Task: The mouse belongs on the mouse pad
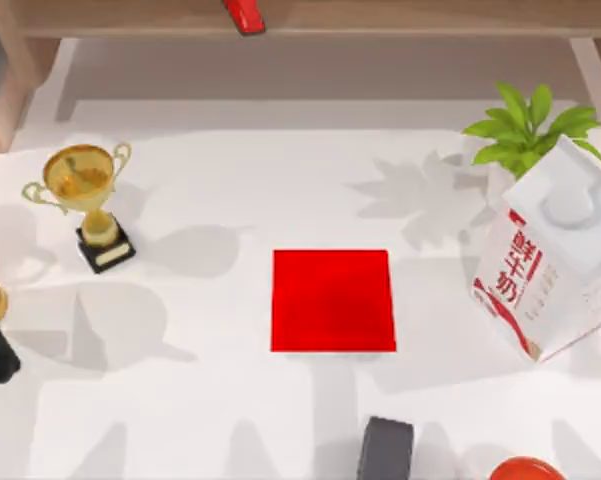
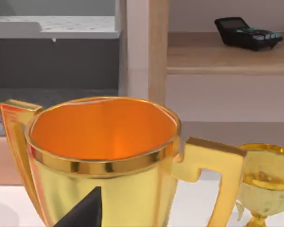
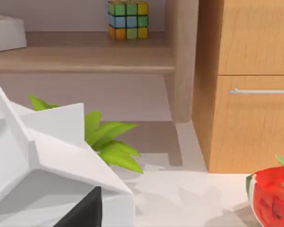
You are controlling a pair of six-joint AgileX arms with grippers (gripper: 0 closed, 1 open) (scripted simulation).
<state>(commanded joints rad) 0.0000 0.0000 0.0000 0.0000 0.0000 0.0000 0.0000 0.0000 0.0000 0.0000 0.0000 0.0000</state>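
The table [image 1: 180,420] is being viewed from overhead. Just beyond the left claw, the trophy [image 2: 104,161] is being framed close and level — also seen from above [image 1: 85,190]. The carton [image 3: 47,165] is being framed likewise — shared overhead [image 1: 550,265].

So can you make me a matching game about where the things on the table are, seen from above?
Things:
1. shiny gold trophy cup
2. flat bright red square mouse pad
3. leafy green plant
4. dark grey boxy block

Places in the top view:
A. middle of the table
B. bottom edge
C. left side
D. upper right

Pairs: 1-C, 2-A, 3-D, 4-B
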